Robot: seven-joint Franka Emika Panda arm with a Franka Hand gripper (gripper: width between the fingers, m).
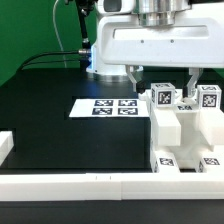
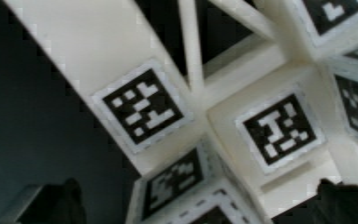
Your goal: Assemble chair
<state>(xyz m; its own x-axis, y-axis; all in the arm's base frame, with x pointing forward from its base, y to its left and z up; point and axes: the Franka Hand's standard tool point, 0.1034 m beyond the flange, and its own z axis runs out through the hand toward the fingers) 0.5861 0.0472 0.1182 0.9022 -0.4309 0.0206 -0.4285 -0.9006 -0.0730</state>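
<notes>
The white chair structure (image 1: 185, 135) stands at the exterior view's right, against the front rail, with tagged blocks on top and tags on its lower front. My gripper (image 1: 162, 86) hangs directly over it, its two fingers (image 1: 133, 78) wide apart on either side of a tagged top block (image 1: 163, 98) without touching it. In the wrist view the chair's white bars and tagged faces (image 2: 274, 125) fill the frame very close up. My gripper (image 2: 194, 205) is open there, with dark fingertips (image 2: 51, 200) at both edges and a tagged block between the pads.
The marker board (image 1: 112, 106) lies flat on the black table to the exterior view's left of the chair. A long white rail (image 1: 90, 185) edges the table front, with a white corner piece (image 1: 4, 148) at the left. Cables and the arm's base (image 1: 100, 55) stand behind.
</notes>
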